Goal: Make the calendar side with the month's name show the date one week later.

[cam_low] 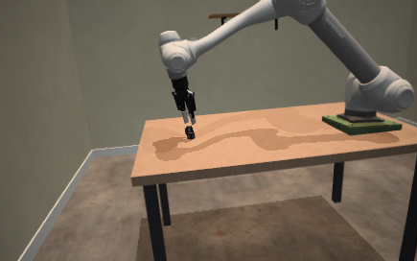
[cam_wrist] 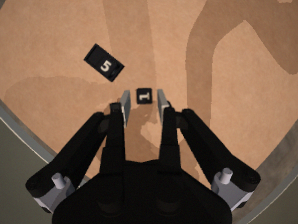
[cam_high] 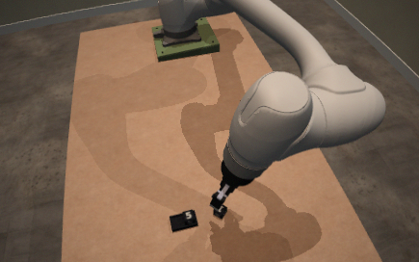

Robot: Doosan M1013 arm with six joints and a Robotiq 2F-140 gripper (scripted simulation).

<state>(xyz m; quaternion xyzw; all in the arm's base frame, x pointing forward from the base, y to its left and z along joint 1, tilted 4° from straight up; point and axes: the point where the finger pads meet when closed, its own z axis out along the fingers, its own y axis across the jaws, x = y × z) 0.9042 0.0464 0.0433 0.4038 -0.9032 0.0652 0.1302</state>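
A small black cube (cam_high: 219, 211) showing a white 1 on top rests on the table, outside the tray. It also shows in the wrist view (cam_wrist: 144, 96) and in the exterior view (cam_low: 190, 132). My gripper (cam_high: 220, 198) is tilted above it, fingers slanting down and partly open with a gap wider than the cube, and it holds nothing. The fingertips frame the cube from above without touching it. The black tray (cam_high: 182, 221) lies to the cube's left and holds a cube showing a white 5 (cam_wrist: 104, 64).
The arm's green base plate (cam_high: 187, 42) is at the far end of the table. The table's near edge lies close in front of the tray and cube. The arm's large elbow (cam_high: 285, 116) hangs over the table's right side.
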